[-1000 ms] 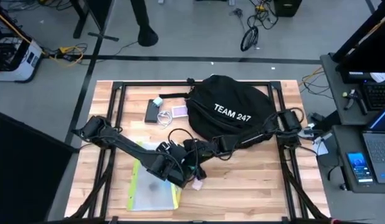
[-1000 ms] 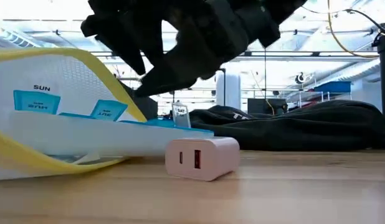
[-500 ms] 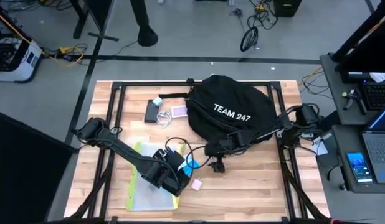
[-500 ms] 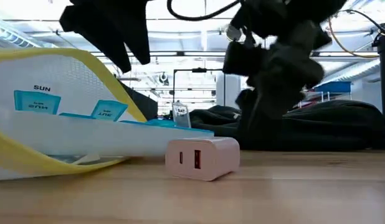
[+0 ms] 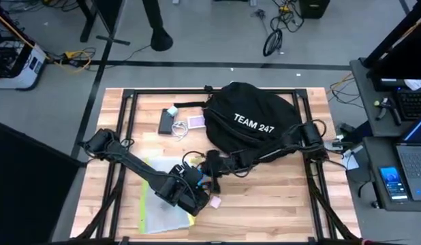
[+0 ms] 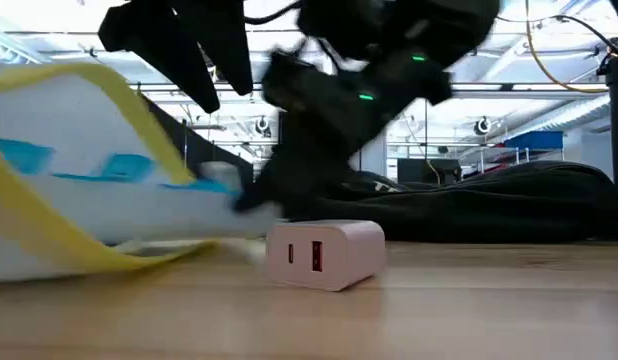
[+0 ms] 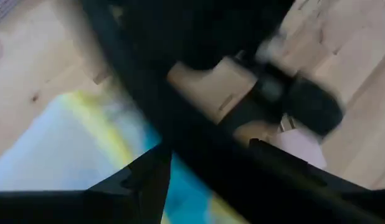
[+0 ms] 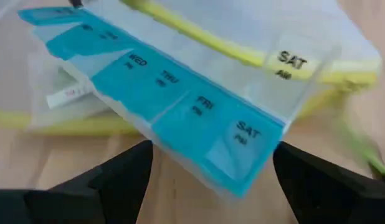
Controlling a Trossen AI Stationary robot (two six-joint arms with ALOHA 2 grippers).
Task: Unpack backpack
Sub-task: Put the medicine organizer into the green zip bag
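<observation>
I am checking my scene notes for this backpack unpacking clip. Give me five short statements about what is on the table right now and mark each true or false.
1. The backpack lies at the far side of the table with white "TEAM 247" lettering facing up. True.
2. A pink charger block sits on the wood in front of the backpack. True.
3. The right wrist view shows a red pill organizer. False: the pill organizer is blue, with lids marked WED to SAT.
4. The left tool hangs over the backpack. False: it is over the yellow-edged clear pouch, near the table's front.
5. The right tool is at the pill organizer, beside the left tool. True.
</observation>
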